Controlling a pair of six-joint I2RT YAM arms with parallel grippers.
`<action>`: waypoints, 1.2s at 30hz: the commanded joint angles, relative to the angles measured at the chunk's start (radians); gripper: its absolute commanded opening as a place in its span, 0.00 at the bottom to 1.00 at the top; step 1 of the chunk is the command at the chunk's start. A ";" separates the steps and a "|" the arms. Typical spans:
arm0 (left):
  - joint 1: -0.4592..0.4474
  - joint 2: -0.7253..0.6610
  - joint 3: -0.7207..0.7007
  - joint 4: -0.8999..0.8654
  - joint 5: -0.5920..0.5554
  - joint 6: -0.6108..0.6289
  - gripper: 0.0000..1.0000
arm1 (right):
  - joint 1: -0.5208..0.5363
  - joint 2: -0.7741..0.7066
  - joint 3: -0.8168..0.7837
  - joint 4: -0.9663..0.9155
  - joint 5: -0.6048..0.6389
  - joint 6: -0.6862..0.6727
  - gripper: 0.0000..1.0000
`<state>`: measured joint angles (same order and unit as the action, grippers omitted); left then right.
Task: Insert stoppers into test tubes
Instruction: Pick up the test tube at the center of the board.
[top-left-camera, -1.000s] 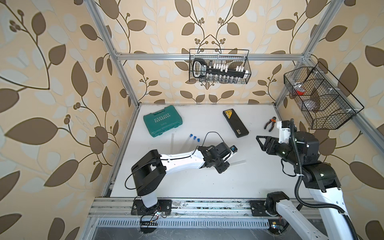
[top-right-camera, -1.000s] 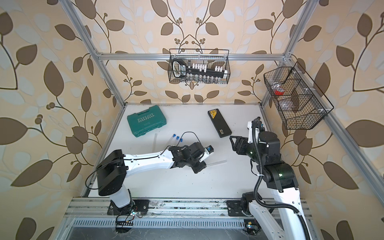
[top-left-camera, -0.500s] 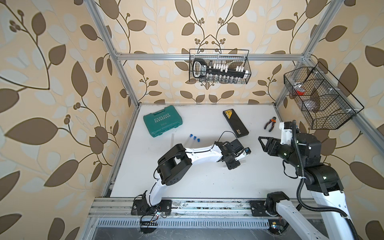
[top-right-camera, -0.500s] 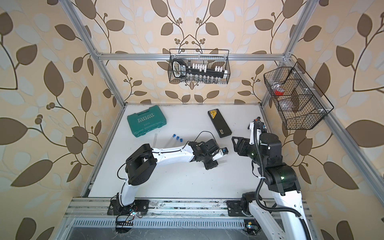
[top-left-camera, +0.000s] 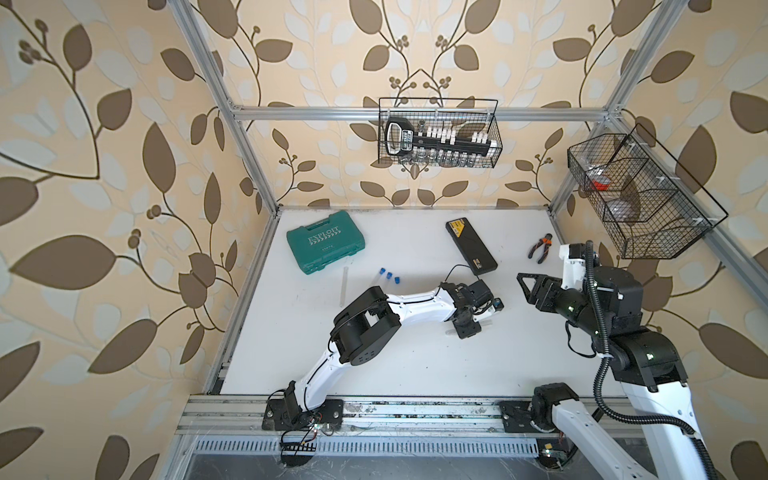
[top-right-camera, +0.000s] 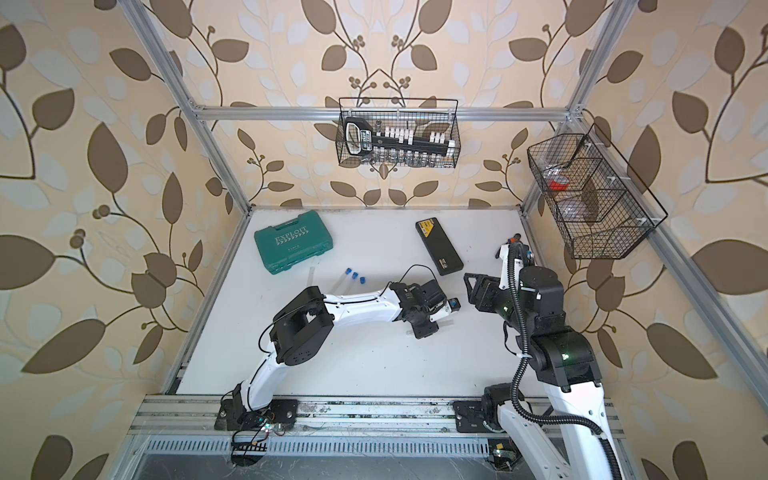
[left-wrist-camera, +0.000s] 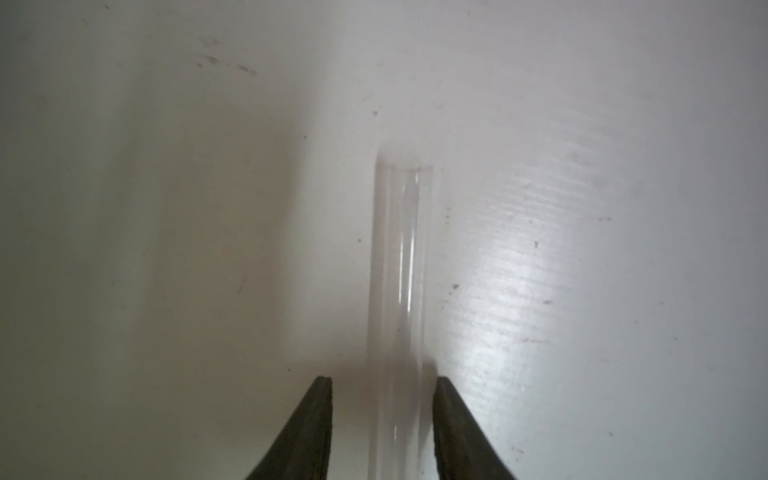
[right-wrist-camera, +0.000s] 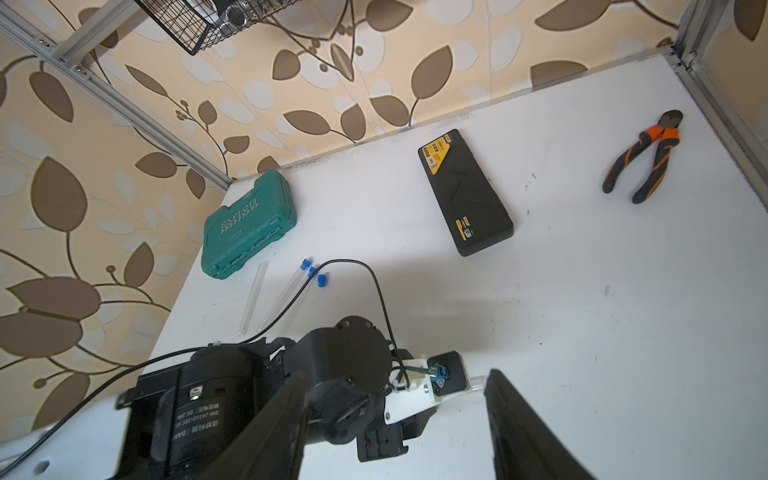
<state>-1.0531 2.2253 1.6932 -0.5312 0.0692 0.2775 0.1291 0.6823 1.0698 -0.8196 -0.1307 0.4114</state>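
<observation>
Straddling one test tube (left-wrist-camera: 398, 270) on the desk (top-left-camera: 415, 365): left hand (left-wrist-camera: 382, 380), fingers apart; right hand (right-wrist-camera: 395, 374) apart, empty. Three more test tubes (right-wrist-camera: 252, 299), three blue stoppers (right-wrist-camera: 321, 281).

top views: overhead, whole table (top-left-camera: 415, 365) | left wrist: close, facing table | right wrist: oblique, across table

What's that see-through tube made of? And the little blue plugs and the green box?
The tube looks like clear glass or hard plastic, I can't tell which: the table shows through and thin glints run along it. The blue plugs look like plastic or rubber, evenly coloured, not shiny. The green box looks like moulded plastic, with rounded, ridged edges.
</observation>
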 joint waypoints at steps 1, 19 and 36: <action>0.002 0.016 0.047 -0.046 -0.016 0.016 0.38 | 0.005 -0.012 -0.002 -0.004 0.007 0.006 0.65; 0.001 0.036 0.077 -0.103 -0.012 0.024 0.20 | 0.005 -0.018 -0.007 0.000 0.011 0.004 0.65; 0.001 -0.193 -0.137 0.126 -0.025 0.007 0.14 | 0.004 0.001 0.000 -0.015 0.048 -0.024 0.67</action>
<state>-1.0531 2.1586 1.6081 -0.4816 0.0597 0.2855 0.1291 0.6777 1.0695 -0.8207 -0.1001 0.3950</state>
